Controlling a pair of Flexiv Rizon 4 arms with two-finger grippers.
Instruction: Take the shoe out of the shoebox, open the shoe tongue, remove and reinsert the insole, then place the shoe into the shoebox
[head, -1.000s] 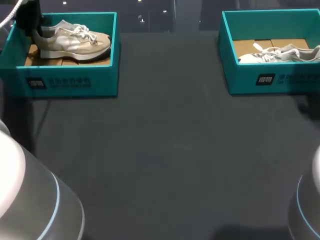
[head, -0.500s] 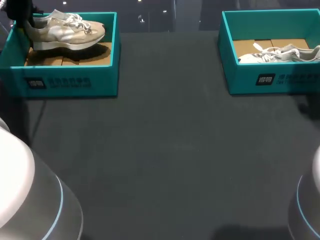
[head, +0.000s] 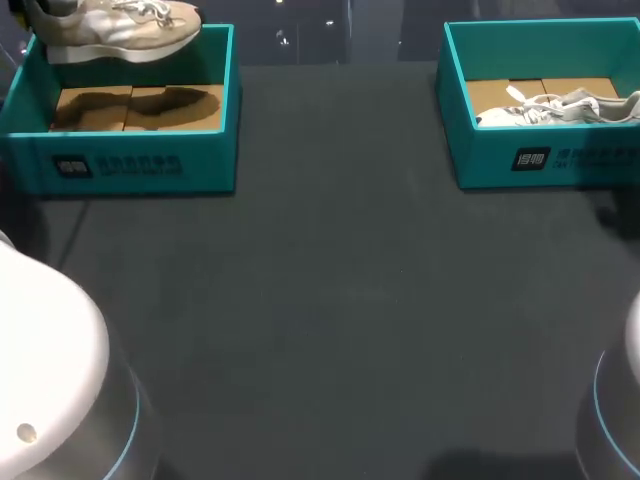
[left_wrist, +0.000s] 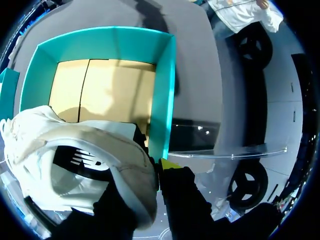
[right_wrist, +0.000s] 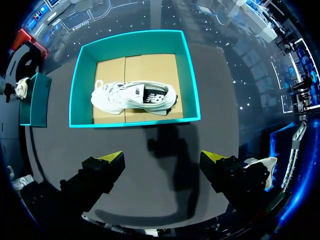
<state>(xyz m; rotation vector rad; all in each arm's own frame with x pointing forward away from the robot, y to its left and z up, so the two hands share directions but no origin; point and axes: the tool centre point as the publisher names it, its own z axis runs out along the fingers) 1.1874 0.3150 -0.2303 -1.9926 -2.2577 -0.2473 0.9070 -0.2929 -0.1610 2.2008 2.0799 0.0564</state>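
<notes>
Our left pincer (left_wrist: 152, 172) clamps shoe (head: 112, 24) by heel, above left box (head: 150, 165). Our right pincer (right_wrist: 161, 161) gapes, empty. Risk: we grip heel only; toe may sag, shoe slip, clip wall.

Dark table (head: 340, 300): left shoebox (head: 130, 165), right shoebox (head: 560, 160)

I see the beige lace-up sneaker (head: 115, 28) hanging level above the teal cardboard shoebox (head: 140, 165) at ten o'clock.
</notes>
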